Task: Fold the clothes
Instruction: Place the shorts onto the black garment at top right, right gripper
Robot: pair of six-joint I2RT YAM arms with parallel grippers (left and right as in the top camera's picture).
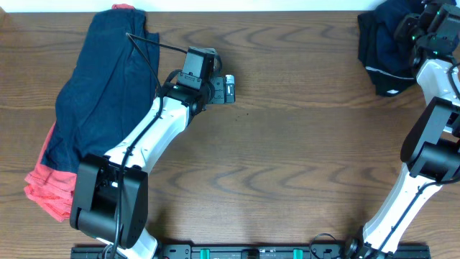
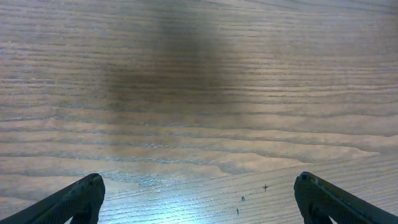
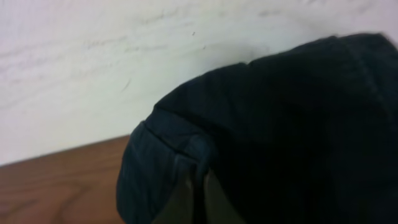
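A dark navy garment [image 1: 108,86] lies spread at the table's left over a coral-red one [image 1: 50,191], whose edge shows at the lower left. Another dark garment [image 1: 381,50] is bunched at the far right corner. My right gripper [image 1: 413,29] sits on that bunch. In the right wrist view its fingers [image 3: 200,193] are pressed together on a fold of the dark cloth [image 3: 280,124]. My left gripper [image 1: 228,88] hovers just right of the navy garment. Its fingers [image 2: 199,199] stand wide apart over bare wood, holding nothing.
The brown wooden table [image 1: 287,158] runs between the two piles. A thin black cable [image 1: 154,44] crosses the navy garment's right edge. A white wall [image 3: 93,62] rises behind the right pile. The arm bases stand along the front edge [image 1: 251,252].
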